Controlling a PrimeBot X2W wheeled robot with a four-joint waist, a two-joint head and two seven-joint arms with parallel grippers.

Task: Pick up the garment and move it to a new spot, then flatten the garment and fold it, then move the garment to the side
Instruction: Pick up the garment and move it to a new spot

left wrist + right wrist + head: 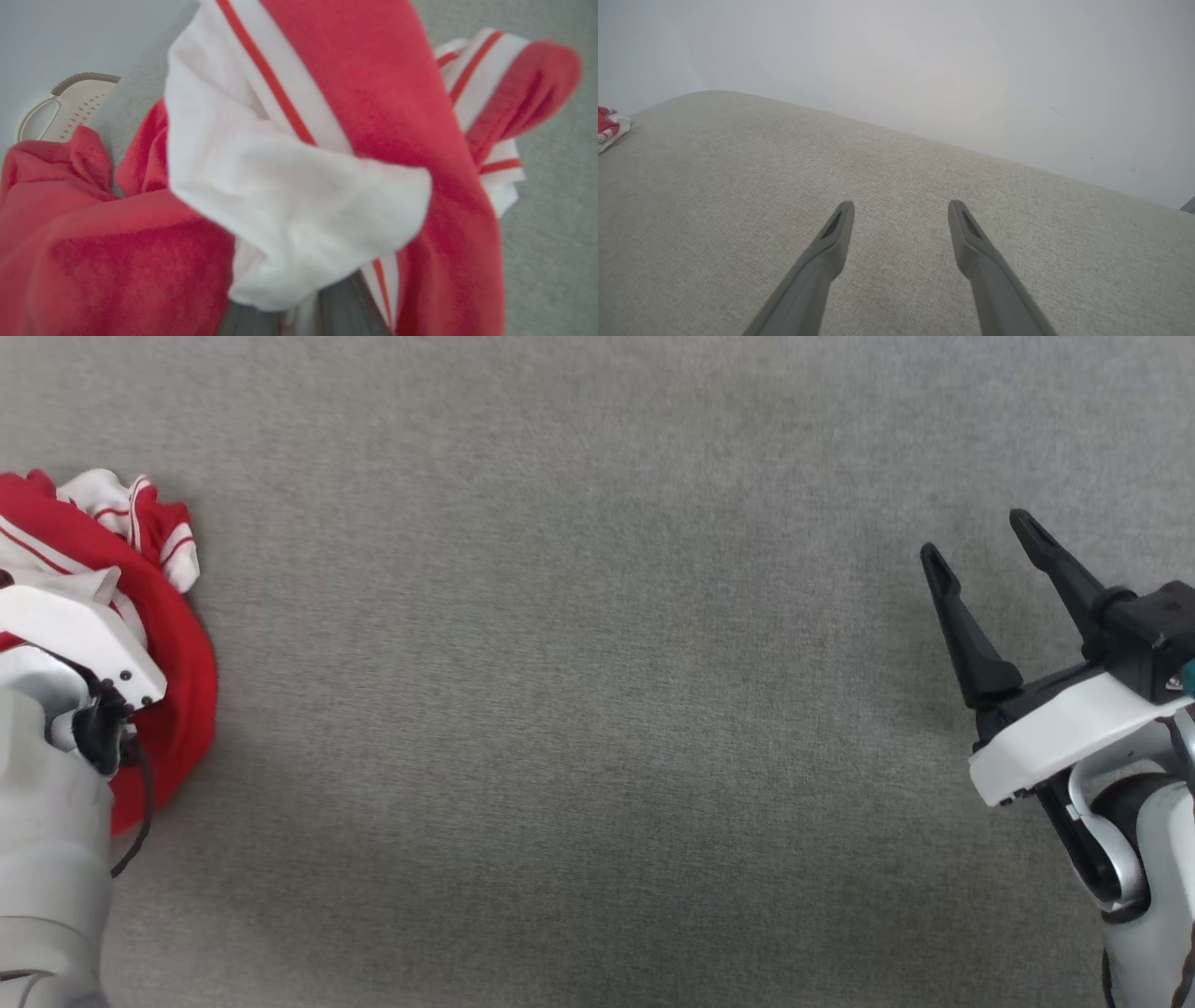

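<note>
- Left dark two-fingered gripper [306, 315] is sunk in the crumpled red jersey T-shirt with white sleeves and striped trim [177, 672]. Its fingers have clamped on the cloth.
- That shirt lies bunched at the far left of the grey woven surface [597, 709].
- Right gripper [978, 537] hovers wide open, well apart from it.
- Likely step: the pick-up. Pinch through several layers, lift straight up, and check that nothing trails before carrying it toward the centre.
</note>
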